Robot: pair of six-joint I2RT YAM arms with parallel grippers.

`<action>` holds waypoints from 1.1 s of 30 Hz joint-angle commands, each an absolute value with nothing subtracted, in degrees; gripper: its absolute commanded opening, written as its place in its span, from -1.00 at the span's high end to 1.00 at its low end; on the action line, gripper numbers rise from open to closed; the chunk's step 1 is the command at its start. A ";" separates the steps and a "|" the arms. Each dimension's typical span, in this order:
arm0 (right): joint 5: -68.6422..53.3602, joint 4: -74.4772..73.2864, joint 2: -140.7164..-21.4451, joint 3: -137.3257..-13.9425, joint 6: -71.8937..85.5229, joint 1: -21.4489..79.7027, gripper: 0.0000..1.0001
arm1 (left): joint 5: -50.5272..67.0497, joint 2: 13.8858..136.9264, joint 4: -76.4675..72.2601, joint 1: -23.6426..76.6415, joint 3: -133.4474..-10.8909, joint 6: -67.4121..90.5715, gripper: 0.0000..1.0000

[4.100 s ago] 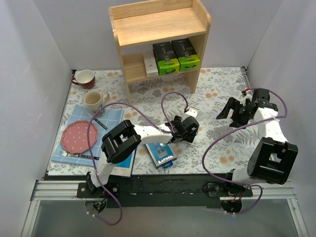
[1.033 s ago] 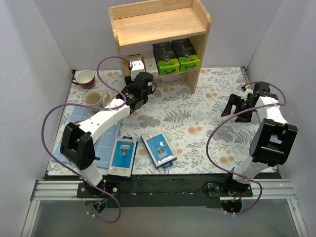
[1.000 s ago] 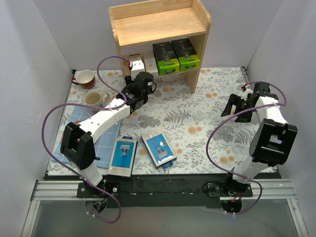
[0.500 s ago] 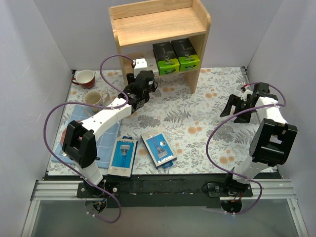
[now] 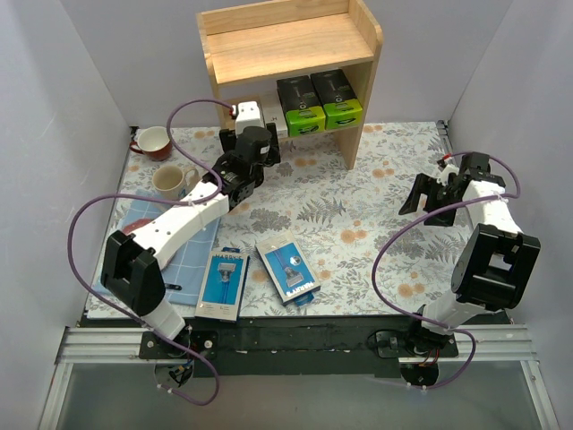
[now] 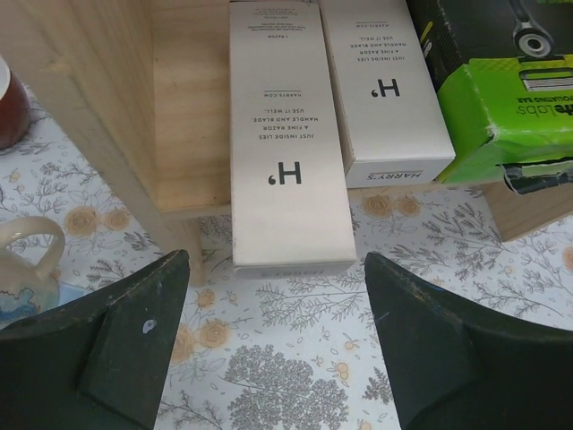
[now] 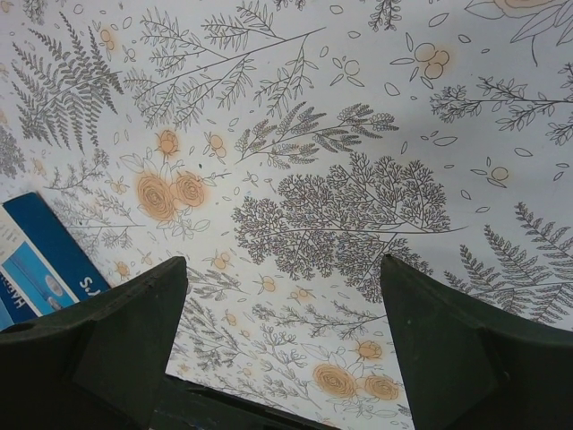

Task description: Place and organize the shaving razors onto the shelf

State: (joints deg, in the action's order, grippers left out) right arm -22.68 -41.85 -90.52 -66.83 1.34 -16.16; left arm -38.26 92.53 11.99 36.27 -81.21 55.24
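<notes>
The wooden shelf point(image 5: 286, 45) stands at the back. Its lower tier holds two black boxes with green ends point(image 5: 320, 100) and two slim white boxes. In the left wrist view one white box point(image 6: 286, 134) sticks out over the tier's front edge, beside the other white box point(image 6: 385, 90) and a green-ended box point(image 6: 501, 98). My left gripper point(image 5: 242, 134) is open and empty just in front of that box point(image 5: 248, 114). Two flat blue packs point(image 5: 222, 282) point(image 5: 288, 269) lie on the floral cloth near the front. My right gripper point(image 5: 419, 195) is open and empty at the right.
A red mug point(image 5: 154, 141) and a cream mug point(image 5: 170, 182) stand at the left, with a blue cloth point(image 5: 192, 260) below them. The shelf's left side panel point(image 6: 81, 98) is close to my left finger. A blue pack point(image 7: 36, 260) shows in the right wrist view.
My left gripper carried a white box from the table to the shelf's lower tier, set it beside the other white box and opened. The right arm barely moved.
</notes>
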 commanded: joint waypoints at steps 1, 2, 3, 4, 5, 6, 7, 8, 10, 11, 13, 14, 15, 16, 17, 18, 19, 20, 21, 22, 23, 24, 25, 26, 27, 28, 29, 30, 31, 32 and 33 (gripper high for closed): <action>-22.68 -42.54 -88.42 -67.15 0.88 -16.52 -0.91 | -35.52 83.78 13.80 36.12 -78.32 53.70 -0.58; -22.59 -42.80 -88.33 -67.76 0.53 -16.44 -0.91 | -34.90 82.89 14.15 36.21 -77.44 53.79 -0.59; -22.33 -42.80 -88.42 -68.02 0.35 -16.52 -0.91 | -34.37 82.10 14.85 36.12 -76.74 53.79 -0.59; -22.32 -42.98 -88.50 -68.29 0.18 -16.52 -0.91 | -33.84 80.52 14.94 36.12 -74.47 53.62 -0.53; -22.24 -42.98 -88.68 -68.99 0.18 -16.44 -0.91 | -33.49 79.90 14.85 36.21 -73.23 52.92 -0.37; -22.15 -43.07 -88.86 -69.17 0.18 -16.44 -0.92 | -33.66 79.28 14.33 36.04 -71.91 52.91 -0.16; -22.06 -43.07 -88.94 -69.52 0.18 -16.35 -0.92 | -34.01 78.32 14.24 35.86 -70.59 52.82 0.41; -21.97 -42.89 -88.95 -69.70 0.18 -16.35 -0.92 | -33.93 78.05 13.89 35.77 -68.49 52.47 0.75; -21.53 -42.98 -88.95 -70.05 -1.49 -16.35 -0.91 | -33.23 77.43 12.05 35.42 -66.37 51.86 1.00; -21.36 -42.89 -88.95 -70.14 -1.67 -16.35 -0.91 | -32.09 77.26 11.61 35.16 -65.14 52.03 1.00; -21.10 -43.07 -88.86 -69.79 -1.93 -16.17 -0.91 | -31.56 77.43 10.20 34.81 -64.43 52.38 1.00; -21.09 -43.15 -88.86 -69.61 -2.02 -16.26 -0.91 | -31.29 78.04 9.76 34.72 -64.34 52.47 1.00; -21.09 -43.07 -88.94 -69.61 -2.11 -16.26 -0.91 | -31.38 78.39 8.80 34.72 -64.25 52.56 1.00; -21.01 -43.07 -88.86 -69.35 -2.20 -16.17 -0.91 | -31.72 78.92 8.18 34.80 -64.51 52.65 1.00; -21.01 -42.98 -88.86 -69.08 -2.20 -16.26 -0.91 | -31.90 79.36 7.65 34.72 -64.69 52.65 1.00; -20.92 -42.89 -89.03 -69.08 -2.20 -16.26 -0.91 | -32.43 80.32 6.60 34.72 -65.12 52.47 1.00; -20.92 -42.80 -89.03 -68.82 -2.20 -16.26 -0.91 | -32.61 80.77 5.81 34.72 -65.21 52.12 1.00; -20.92 -42.72 -89.38 -68.73 -2.11 -16.17 -0.91 | -32.96 81.21 5.02 34.72 -65.30 51.95 1.00; -21.09 -42.54 -89.38 -68.64 -2.11 -16.17 -0.91 | -33.22 82.17 3.62 34.72 -65.65 51.68 1.00; -21.18 -42.37 -89.56 -68.64 -2.11 -16.08 -0.90 | -33.66 82.79 3.08 34.72 -65.92 51.33 1.00; -21.18 -42.19 -89.91 -68.56 -1.94 -16.17 -0.91 | -33.66 83.49 2.55 34.63 -66.35 51.15 1.00; -21.27 -42.19 -90.17 -68.73 -1.93 -16.08 -0.91 | -33.75 84.71 1.85 34.63 -66.62 51.07 1.00; -21.27 -41.84 -90.35 -68.73 -1.93 -16.08 -0.91 | -34.19 85.51 1.41 34.63 -67.40 50.89 1.00; -21.27 -41.75 -90.70 -68.90 -1.76 -16.08 -0.91 | -34.36 86.13 0.97 34.63 -67.76 50.71 1.00; -21.36 -41.75 -90.96 -68.99 -1.67 -16.08 -0.91 | -34.71 86.83 0.36 34.63 -68.11 50.54 1.00; -21.44 -41.66 -91.14 -69.08 -1.67 -16.17 -0.91 | -35.59 88.32 0.35 34.63 -68.90 50.36 1.00; -21.45 -41.31 -91.49 -69.17 -1.58 -16.08 -0.91 | -36.12 89.03 -1.56 34.63 -69.34 50.01 1.00; -21.62 -41.31 -91.67 -69.34 -1.50 -16.08 -0.91 | -36.47 89.90 -2.45 34.54 -69.95 49.92 1.00; -21.62 -41.22 -91.84 -69.35 -1.49 -16.08 -0.91 | -36.56 91.39 -2.55 34.37 -70.57 50.01 1.00; -21.71 -40.79 -92.11 -69.26 -1.41 -16.08 -0.90 | -37.08 92.19 -2.46 34.28 -72.06 50.18 1.00; -21.80 -40.61 -92.37 -69.08 -1.32 -16.08 -0.91 | -37.44 92.81 -2.63 34.19 -72.59 50.19 1.00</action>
State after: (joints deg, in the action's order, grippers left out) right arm -21.12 -42.00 -91.35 -67.72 -1.48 -16.12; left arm -34.33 91.26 0.89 34.85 -68.23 50.98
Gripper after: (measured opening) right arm 0.954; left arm 0.009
